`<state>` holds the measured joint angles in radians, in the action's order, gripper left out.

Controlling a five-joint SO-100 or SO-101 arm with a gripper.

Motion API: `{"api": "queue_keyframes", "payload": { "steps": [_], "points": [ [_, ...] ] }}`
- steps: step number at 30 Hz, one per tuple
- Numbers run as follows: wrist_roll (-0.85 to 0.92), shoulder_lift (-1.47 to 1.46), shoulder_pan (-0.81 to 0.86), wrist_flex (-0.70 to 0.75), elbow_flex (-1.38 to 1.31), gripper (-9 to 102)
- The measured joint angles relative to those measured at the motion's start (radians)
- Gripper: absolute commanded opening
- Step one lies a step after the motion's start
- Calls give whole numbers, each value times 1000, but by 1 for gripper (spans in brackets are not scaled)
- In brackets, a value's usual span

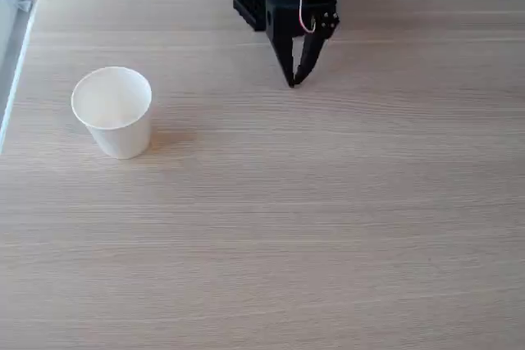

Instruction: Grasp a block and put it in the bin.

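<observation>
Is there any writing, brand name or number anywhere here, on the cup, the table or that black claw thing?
None: no word, label, brand or number can be read in the fixed view.
White paper cup: plain, no print on its wall or inside.
Black claw and the arm above it: no marking to make out.
Wooden table: bare wood grain, no sign or sticker.
</observation>
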<state>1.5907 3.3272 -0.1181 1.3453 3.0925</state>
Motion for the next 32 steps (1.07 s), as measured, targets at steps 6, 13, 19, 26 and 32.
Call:
{"api": "queue_keyframes", "payload": {
  "steps": [6, 13, 19, 26, 32],
  "points": [
    [-2, 0, 0, 0, 2, 0],
    [-17, 0, -11, 3, 2, 0],
    [-17, 0, -11, 3, 2, 0],
    [-17, 0, -11, 3, 2, 0],
    [-17, 0, -17, 3, 2, 0]
  ]
}}
